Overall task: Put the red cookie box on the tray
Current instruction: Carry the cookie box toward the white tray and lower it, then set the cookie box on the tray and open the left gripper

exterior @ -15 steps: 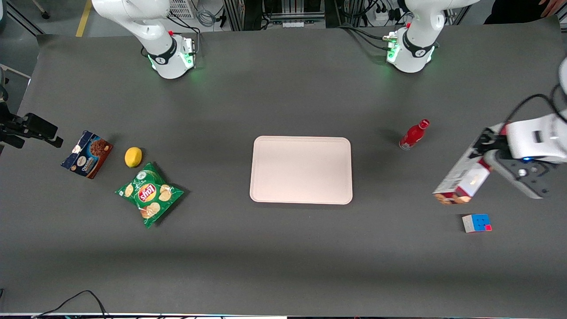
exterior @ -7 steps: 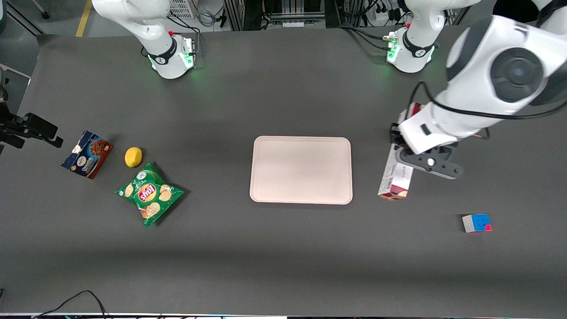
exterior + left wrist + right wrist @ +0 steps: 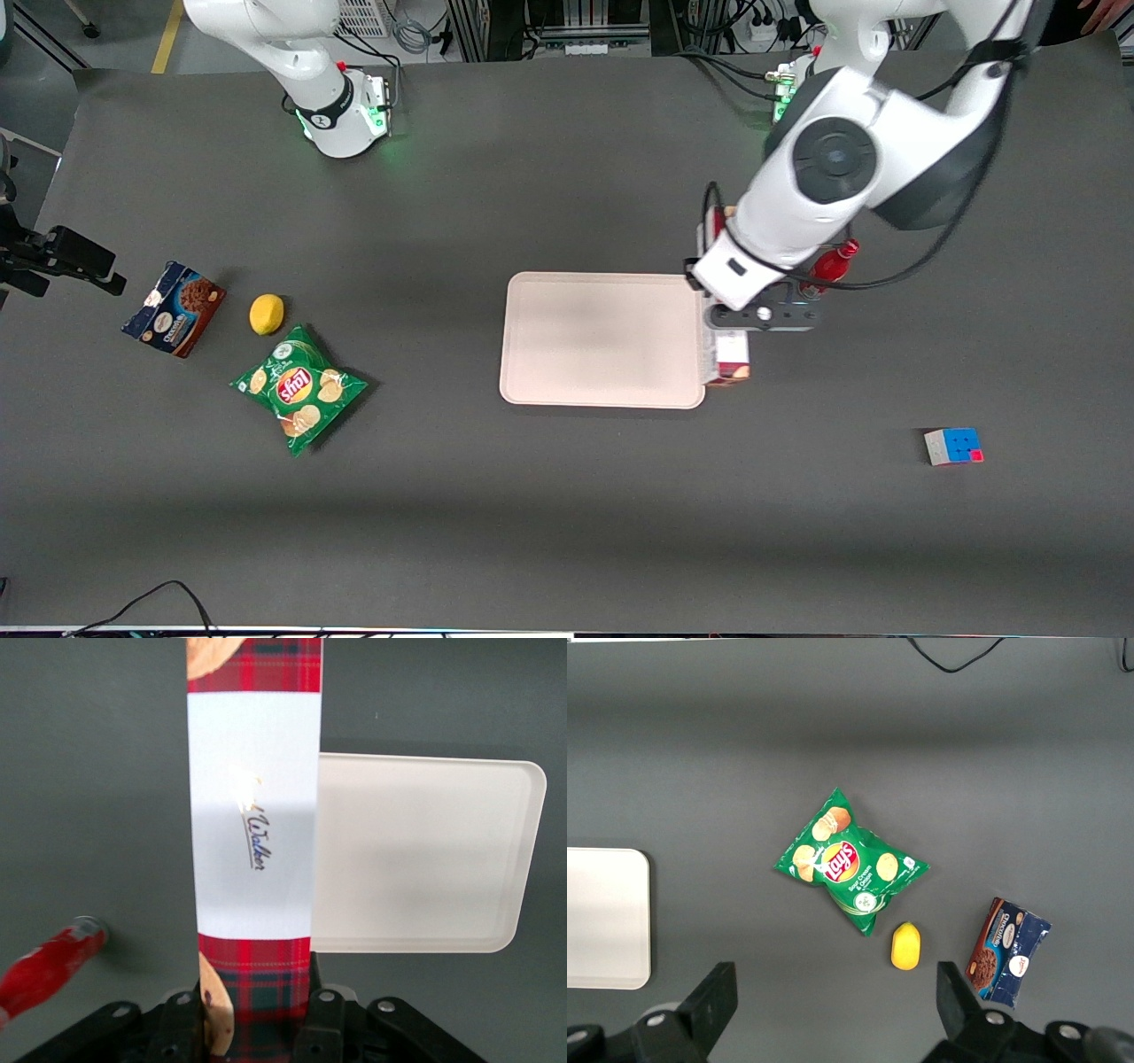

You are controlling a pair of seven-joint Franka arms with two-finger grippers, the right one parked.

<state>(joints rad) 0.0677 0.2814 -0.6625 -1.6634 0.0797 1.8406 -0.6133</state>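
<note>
The counter (image 3: 567, 496) carries the tray (image 3: 602, 339). The red cookie box (image 3: 255, 842) hangs in the air just beside the tray's edge toward the working arm. The tool (image 3: 257, 1028) grips the box at its end, its fingers (image 3: 321, 1028) pressing both narrow sides.

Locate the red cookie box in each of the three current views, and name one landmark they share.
Front view: the red cookie box hangs in the gripper at the tray edge nearest the working arm.
Left wrist view: the box is clamped between the fingers, beside the tray.
Right wrist view: not in it.
Shared landmark: the tray.
</note>
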